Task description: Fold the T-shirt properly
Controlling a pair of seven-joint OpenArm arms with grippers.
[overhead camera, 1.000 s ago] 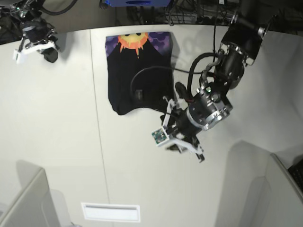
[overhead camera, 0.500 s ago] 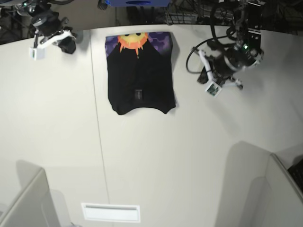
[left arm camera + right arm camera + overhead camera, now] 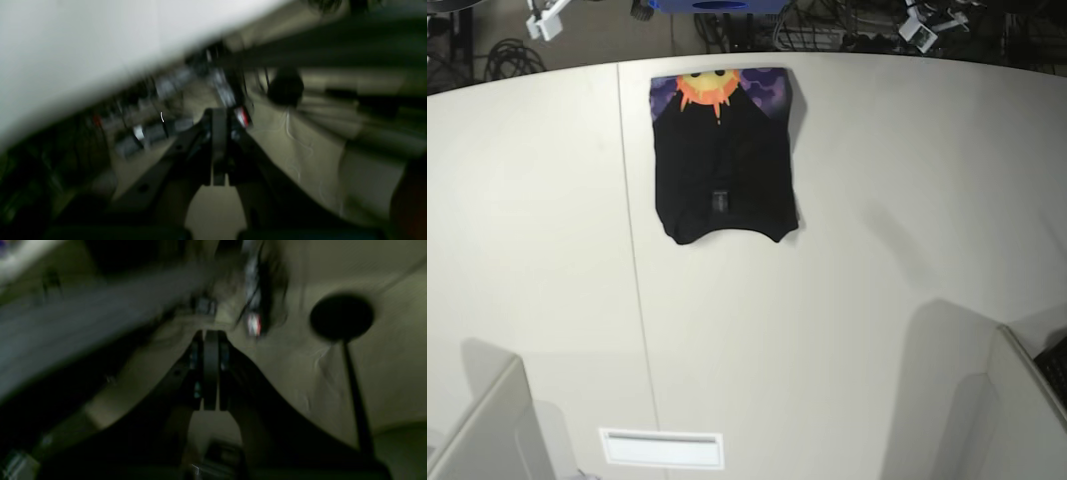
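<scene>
The T-shirt point(image 3: 723, 160) lies folded into a compact black rectangle at the far middle of the white table point(image 3: 847, 330). Its orange sun print on purple point(image 3: 708, 87) shows along the far edge. Neither gripper touches it. Both arms are pulled back beyond the far table edge; only small white parts show at the top left point(image 3: 547, 16) and top right point(image 3: 918, 30) of the base view. The left gripper point(image 3: 218, 116) appears shut and empty in its blurred wrist view, over the floor. The right gripper point(image 3: 210, 336) also appears shut and empty, its view blurred.
A seam point(image 3: 639, 300) runs front to back across the table left of the shirt. A white slot plate point(image 3: 662, 448) sits near the front edge. Grey panels stand at the front left point(image 3: 487, 430) and front right point(image 3: 1017, 400). Cables point(image 3: 827, 25) lie behind the table.
Both arms have swung away from the table to beyond its far edge, the left-wrist arm from near the shirt's front corner. The shirt has stayed in place.
</scene>
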